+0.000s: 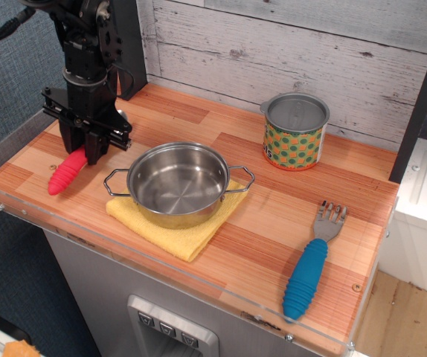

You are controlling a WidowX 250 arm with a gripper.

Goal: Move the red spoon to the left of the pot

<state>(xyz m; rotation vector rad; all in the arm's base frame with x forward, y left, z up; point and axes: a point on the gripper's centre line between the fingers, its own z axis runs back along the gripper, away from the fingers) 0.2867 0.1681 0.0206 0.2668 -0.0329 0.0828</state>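
The red spoon [66,172] lies tilted at the left end of the wooden counter, left of the pot. Its ribbed red handle and a bit of its silver bowl show; the rest is hidden by the gripper. My gripper [80,154] points straight down over the spoon's upper handle, and its black fingers are closed around it. The handle's lower tip is at or just above the counter. The pot [179,183] is shiny steel with two wire loop handles, empty, and sits on a yellow cloth [170,226] right of the gripper.
A green-and-orange dotted tin can [295,132] stands at the back right. A blue-handled metal fork [311,266] lies at the front right. A clear plastic rim [20,210] edges the counter's left and front. A grey plank wall is behind.
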